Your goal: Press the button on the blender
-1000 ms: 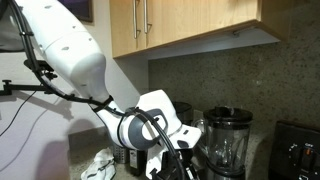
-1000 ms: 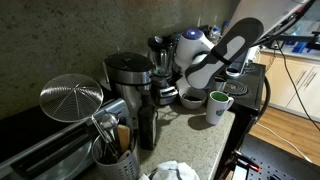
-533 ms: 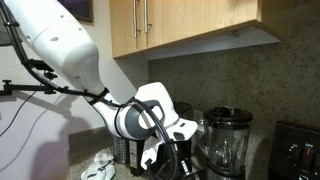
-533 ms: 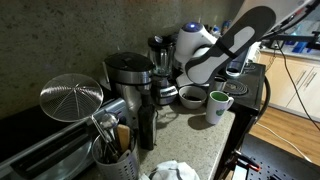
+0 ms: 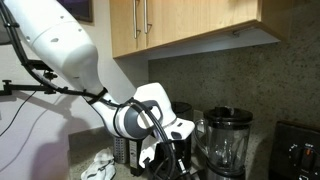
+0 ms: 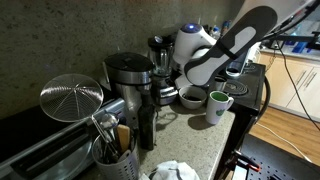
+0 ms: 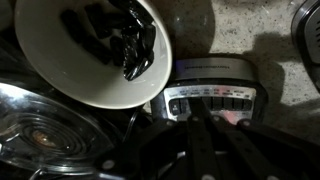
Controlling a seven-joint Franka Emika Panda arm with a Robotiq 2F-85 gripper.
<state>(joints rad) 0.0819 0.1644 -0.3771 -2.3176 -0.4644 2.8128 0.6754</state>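
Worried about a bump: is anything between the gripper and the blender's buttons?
Nothing visible does. In the wrist view the gripper faces the blender's button panel directly; the white bowl sits aside.

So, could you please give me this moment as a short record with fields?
setting: kitchen counter under wooden cabinets
target: blender, clear jar, black lid
button panel: on the blender base, seen in the wrist view
gripper: right at the panel; jaws shut, contact unclear
beside panel: white bowl with dark contents
also nearby: white mug, coffee maker
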